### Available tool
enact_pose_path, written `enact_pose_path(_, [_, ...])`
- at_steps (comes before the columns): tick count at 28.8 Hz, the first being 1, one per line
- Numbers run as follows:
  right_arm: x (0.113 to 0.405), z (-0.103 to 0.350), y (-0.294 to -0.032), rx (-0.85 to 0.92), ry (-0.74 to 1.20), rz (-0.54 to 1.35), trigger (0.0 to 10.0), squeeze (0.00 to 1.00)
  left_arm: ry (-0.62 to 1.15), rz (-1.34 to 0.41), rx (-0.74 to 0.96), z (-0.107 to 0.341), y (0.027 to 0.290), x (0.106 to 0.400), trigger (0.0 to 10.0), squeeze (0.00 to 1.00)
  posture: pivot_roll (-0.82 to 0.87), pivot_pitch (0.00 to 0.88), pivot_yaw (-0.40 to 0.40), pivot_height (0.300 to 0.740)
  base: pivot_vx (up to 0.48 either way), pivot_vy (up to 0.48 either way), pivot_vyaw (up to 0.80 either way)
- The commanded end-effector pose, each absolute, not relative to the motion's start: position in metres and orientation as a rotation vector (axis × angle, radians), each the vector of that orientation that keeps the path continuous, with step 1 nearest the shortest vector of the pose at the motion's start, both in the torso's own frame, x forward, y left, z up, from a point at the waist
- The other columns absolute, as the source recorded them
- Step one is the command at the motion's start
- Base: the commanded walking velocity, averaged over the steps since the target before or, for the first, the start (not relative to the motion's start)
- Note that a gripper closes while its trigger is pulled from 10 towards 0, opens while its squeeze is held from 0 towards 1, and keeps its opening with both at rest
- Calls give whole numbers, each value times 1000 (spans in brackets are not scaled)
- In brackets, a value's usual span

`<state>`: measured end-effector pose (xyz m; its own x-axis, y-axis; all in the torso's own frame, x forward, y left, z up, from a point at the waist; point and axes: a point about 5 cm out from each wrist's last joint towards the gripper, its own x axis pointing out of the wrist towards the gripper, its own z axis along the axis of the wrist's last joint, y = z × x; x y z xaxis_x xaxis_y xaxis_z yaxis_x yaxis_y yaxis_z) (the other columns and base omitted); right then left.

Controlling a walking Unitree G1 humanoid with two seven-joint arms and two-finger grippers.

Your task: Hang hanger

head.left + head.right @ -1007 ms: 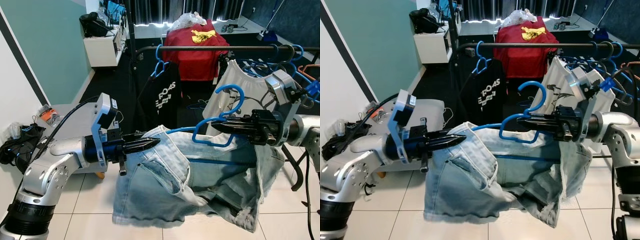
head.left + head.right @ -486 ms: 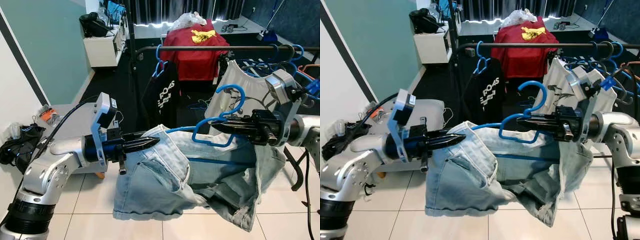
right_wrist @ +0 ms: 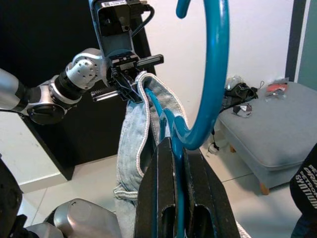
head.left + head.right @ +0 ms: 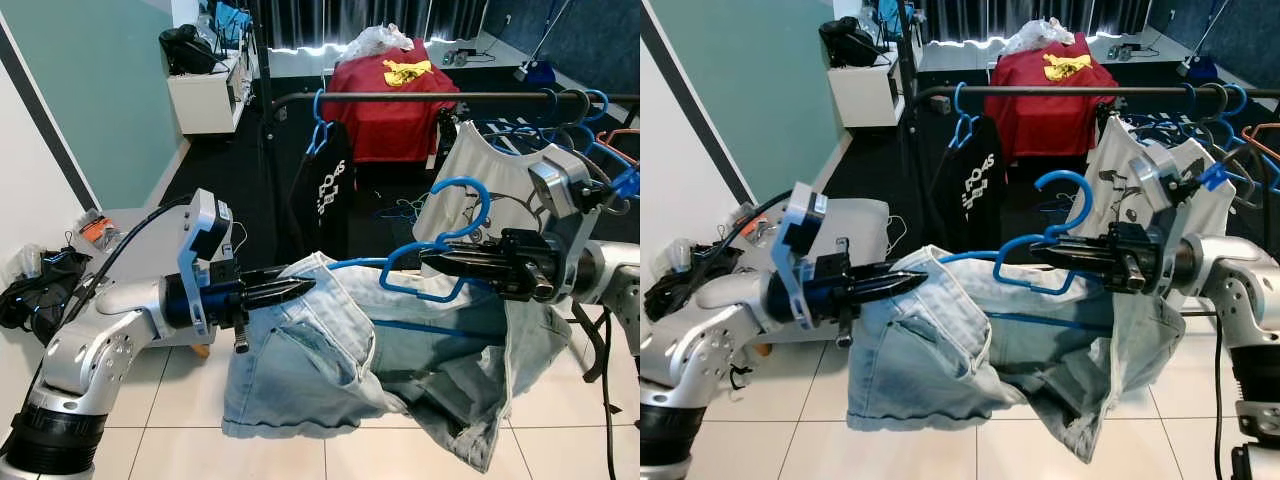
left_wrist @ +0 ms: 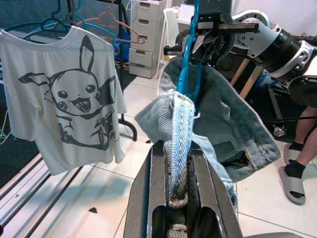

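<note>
Right gripper [image 4: 428,262] clamps blue hanger [image 4: 455,215]; left gripper [image 4: 308,287] pinches jeans [image 4: 330,360], seemingly above tiled floor [image 4: 150,440].

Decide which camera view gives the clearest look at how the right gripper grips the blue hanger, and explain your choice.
The right wrist view: the blue hanger passes straight between the right gripper fingers, just below its hook. Both eye views show the same grip from the side, smaller, with the denim shorts draped below. The left wrist view shows it far off, edge-on.

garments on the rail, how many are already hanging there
2: a black shirt at the left end of the rail, a white printed shirt right. More may be hidden.
</note>
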<state>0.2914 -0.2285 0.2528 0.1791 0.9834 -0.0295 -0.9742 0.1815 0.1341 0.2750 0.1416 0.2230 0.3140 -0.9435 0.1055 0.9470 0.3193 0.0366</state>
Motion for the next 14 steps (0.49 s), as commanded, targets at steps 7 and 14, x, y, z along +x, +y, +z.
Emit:
enact_pose_path(7, [289, 257, -215, 101, 94, 1459, 0, 0, -150, -1241, 11, 226, 138, 273, 196, 0, -15, 0, 21, 740, 0, 0, 0])
enact_pose_path(14, [287, 256, -216, 109, 95, 1439, 0, 0, -142, -1117, 53, 219, 145, 284, 10000, 0, -17, 0, 24, 740, 0, 0, 0])
